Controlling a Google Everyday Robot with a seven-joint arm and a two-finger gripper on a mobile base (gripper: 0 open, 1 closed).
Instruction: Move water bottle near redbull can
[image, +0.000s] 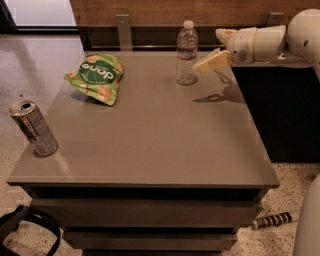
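**A:** Pincer (218, 48) at the back right of the tabletop (150, 135), level with the upper half of the water bottle (186, 54) and just beside it on the right. Spread apart, gripping nothing.

**B:** Touching the bottle yet?

**A:** Cannot tell. Very close, though, with the lower finger nearest the bottle's middle.

**B:** Why from the side and not from above?

**A:** Probably to suit a tall, slim, upright bottle: easier to close around the body than over the white cap. Looks like the reach before the grasp, so hardly any of the task done.

**B:** And the redbull can (34, 128)?

**A:** Upright at the front left corner, close to the left edge and well apart from the bottle. A long diagonal to cover, then.

**B:** Anything in the way?

**A:** Green snack bag (96, 76) lying flat at the back left, a little off the straight line between bottle and can. Bare surface through the middle, so likely room to pass in front of the bag.

**B:** Other things around?

**A:** Metal bracket (123, 30) on the wall behind, dark cabinet (280, 115) under the arm on the right, black strap (25, 227) and a striped handle (272, 220) down on the floor. None near the route.

**B:** Risks?

**A:** Light bottle, easy to tip on a nudge. Can near the edge, so best set down beside it, not against it.
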